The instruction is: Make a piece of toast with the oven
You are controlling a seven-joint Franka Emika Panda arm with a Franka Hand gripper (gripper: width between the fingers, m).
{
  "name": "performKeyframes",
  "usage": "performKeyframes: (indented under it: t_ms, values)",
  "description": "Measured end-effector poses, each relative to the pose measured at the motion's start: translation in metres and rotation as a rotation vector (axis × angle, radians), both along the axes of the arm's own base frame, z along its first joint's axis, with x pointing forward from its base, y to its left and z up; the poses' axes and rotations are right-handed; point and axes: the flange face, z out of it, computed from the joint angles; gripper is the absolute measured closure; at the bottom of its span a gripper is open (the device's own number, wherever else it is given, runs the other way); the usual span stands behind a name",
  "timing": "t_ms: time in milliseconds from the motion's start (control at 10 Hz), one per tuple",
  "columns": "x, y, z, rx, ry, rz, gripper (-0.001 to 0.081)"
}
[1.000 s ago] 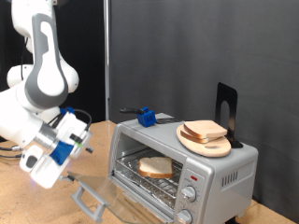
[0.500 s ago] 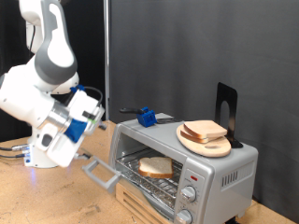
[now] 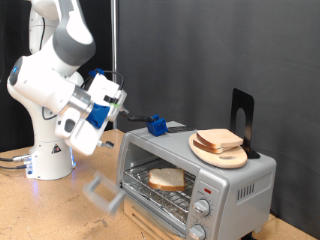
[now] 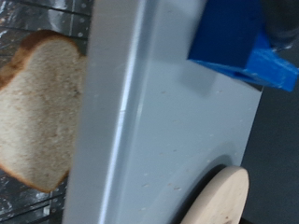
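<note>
The gripper (image 3: 116,98) hangs in the air at the upper left of the oven (image 3: 195,175) in the exterior view, above and to the left of its top front corner, touching nothing visible. Its fingers are blurred and partly hidden against the arm's blue and white parts, so I cannot tell whether they are spread or pressed together; nothing shows between them.

The one oven door (image 3: 103,190) is open, swung down and blurred at the lower left of the oven body. Inside, on the wire rack (image 3: 150,188), lies one piece of toast (image 3: 166,179), pale with a tan crust, flat and alone. The wrist view looks down on the same slice (image 4: 42,107) through the opening, with the oven's grey top (image 4: 159,140) running across the middle of the picture.

On the oven's top sit several things. One blue block-shaped object (image 3: 156,126) with a dark handle-like part stands near the back left corner; the wrist view shows it (image 4: 238,47) as one blue piece. One round wooden board (image 3: 221,153) lies toward the exterior view's right, and its pale edge (image 4: 224,201) shows in the wrist view. On the board rests a stack of bread slices (image 3: 219,140); at least two are distinguishable. One black upright stand (image 3: 242,118) rises behind the board.

Two round knobs (image 3: 200,209) sit on the oven's front panel, with one small red light (image 3: 207,189) above them.
</note>
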Motion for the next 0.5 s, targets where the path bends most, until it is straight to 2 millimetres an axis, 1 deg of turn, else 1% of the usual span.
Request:
performKeyframes:
  t_ms: [200, 300, 400, 500]
  values:
    - [-0.005, 0.006, 0.005, -0.009, 0.014, -0.008, -0.0001]
    - [-0.007, 0.004, 0.005, -0.018, 0.026, -0.013, -0.0001]
    - [-0.01, -0.003, 0.005, -0.031, 0.041, -0.025, -0.0001]
    - [-0.013, -0.015, 0.004, -0.051, 0.059, -0.052, -0.0001]
